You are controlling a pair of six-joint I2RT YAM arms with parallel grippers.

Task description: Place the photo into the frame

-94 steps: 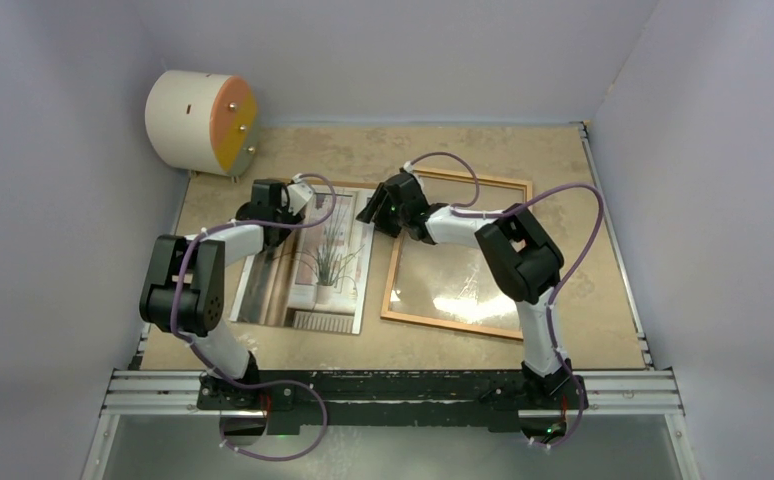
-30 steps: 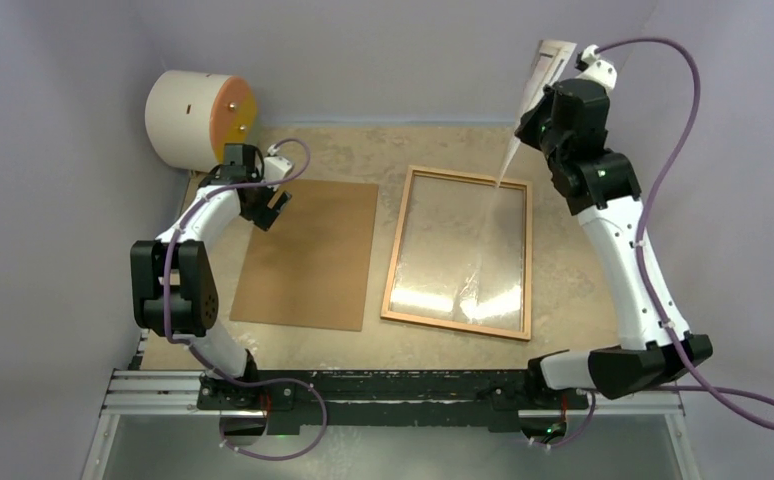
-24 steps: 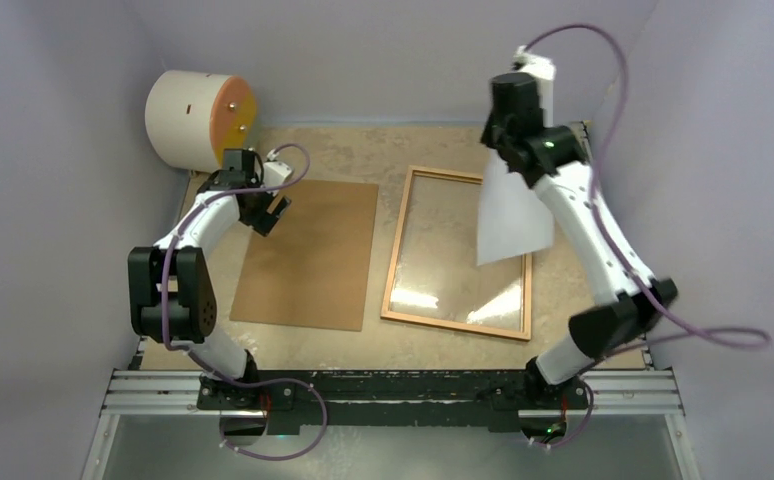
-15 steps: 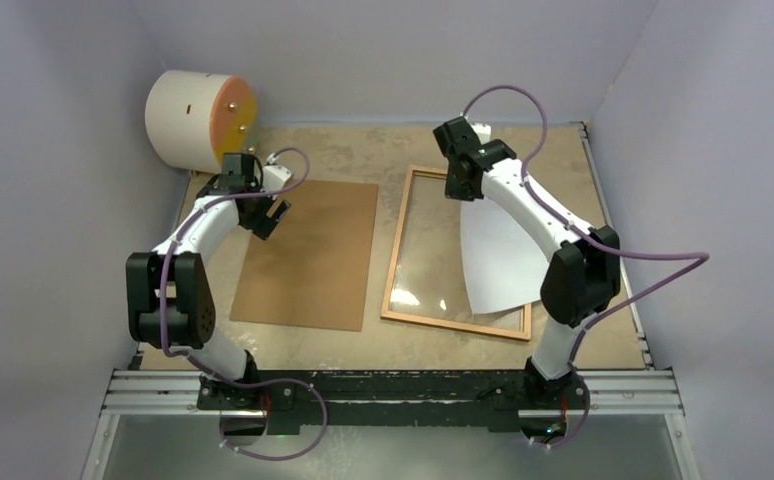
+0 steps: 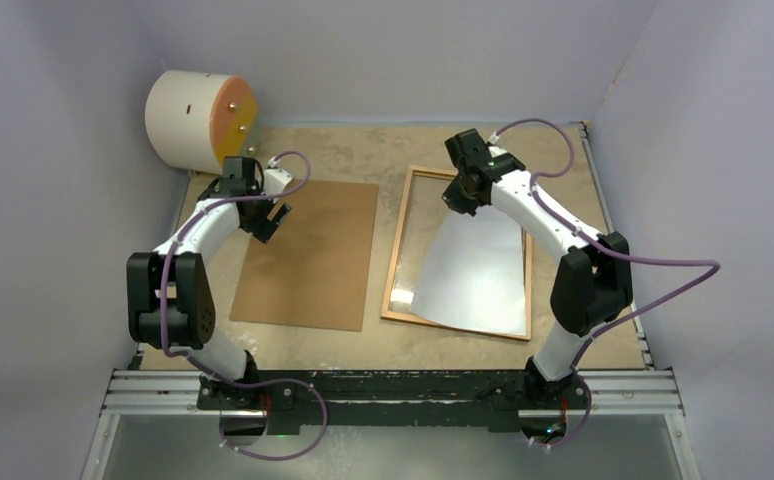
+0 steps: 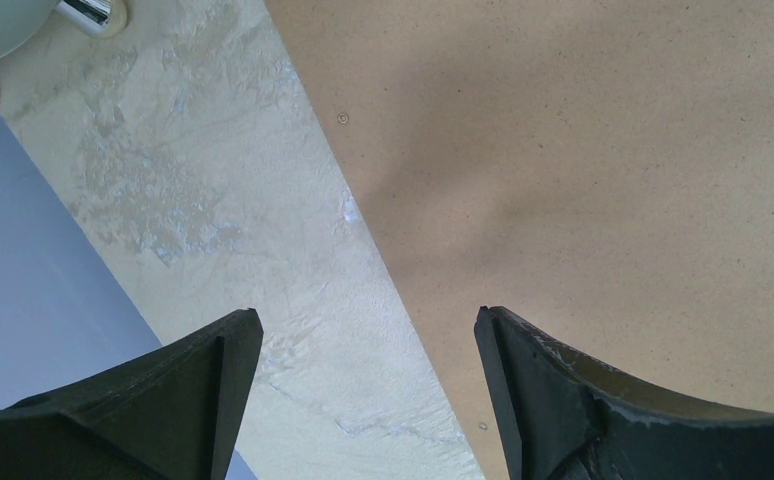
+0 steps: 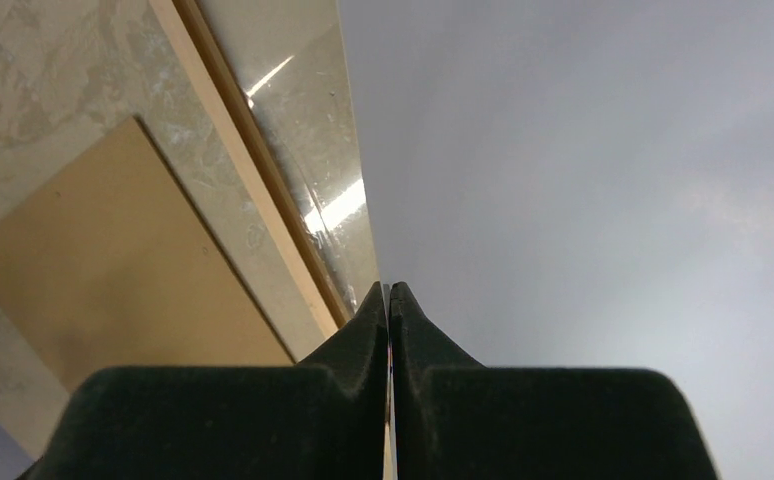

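Overhead, a cream-and-orange cylinder (image 5: pixel 201 120) sits at the far left corner of the desk (image 5: pixel 563 150). Just beside it the left pincer (image 5: pixel 272 217) hangs released, jaws wide apart and empty, over the far left corner of a plain brown backing board (image 5: pixel 313 255) that lies flat on the desk. The left wrist view shows the board's edge running between the two fingers. Right of the board and apart from it, the orange-brown frame (image 5: pixel 397 262) lies flat, its glass catching light along the left side. The photo (image 5: pixel 478 275), blank white back up, covers the frame's middle and right, with its near edge down by the frame's near rail. Its far edge is pinched in the right pincer (image 5: pixel 463 197), clenched tight on the sheet near the frame's far rail.
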